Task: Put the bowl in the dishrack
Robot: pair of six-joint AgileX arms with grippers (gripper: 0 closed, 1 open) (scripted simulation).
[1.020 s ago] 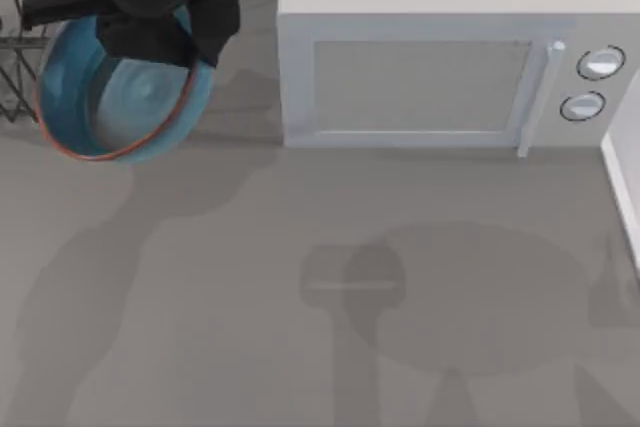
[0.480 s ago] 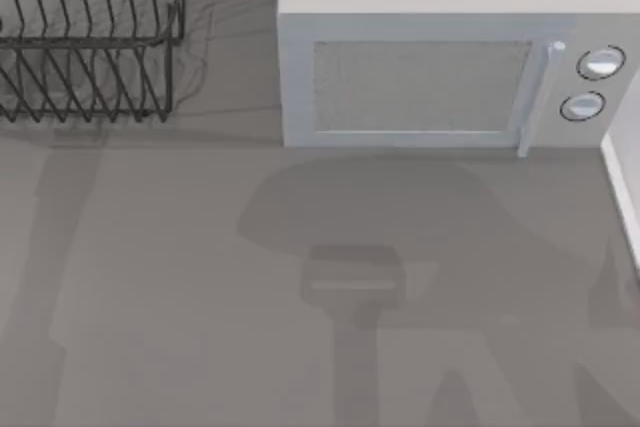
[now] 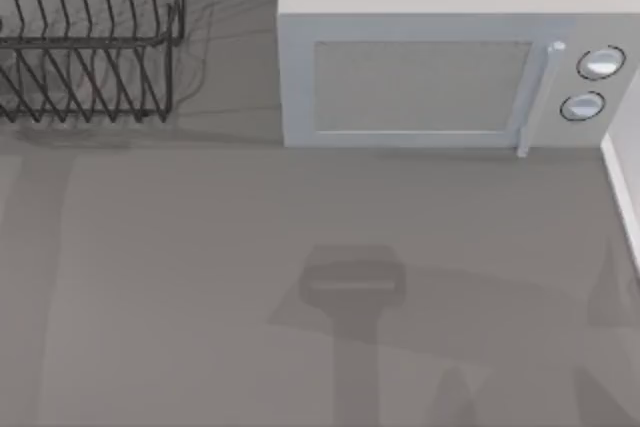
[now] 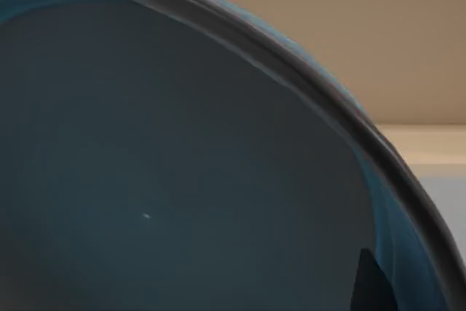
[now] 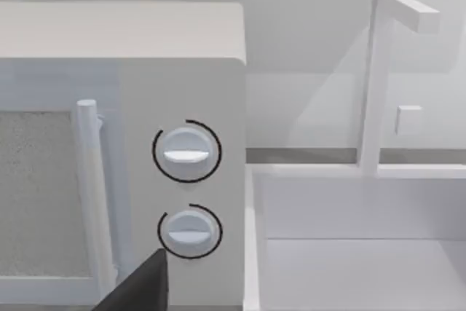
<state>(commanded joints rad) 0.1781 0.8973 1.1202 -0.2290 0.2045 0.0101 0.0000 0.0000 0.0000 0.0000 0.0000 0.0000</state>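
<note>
The blue bowl (image 4: 182, 180) sits very close in the left wrist view, showing its greyish-blue inside and dark curved rim. My left gripper is shut on the bowl, with one dark fingertip (image 4: 370, 289) against its inside wall. The black wire dishrack (image 3: 90, 42) stands at the table's back left in the top view, with nothing between its prongs. A dark part of my right gripper (image 5: 142, 285) shows in the right wrist view, facing the microwave's knob side.
A big white microwave (image 3: 430, 57) stands at the back, right of the dishrack, door shut, with two knobs (image 5: 187, 152). A white sink basin (image 5: 349, 238) with a tall faucet lies past the microwave's right side. Arm shadows fall across the grey table (image 3: 200, 277).
A second ago my left arm held the bowl over the dishrack's right end in the top view. Arm and bowl have since left that view, and the shadows have shifted.
</note>
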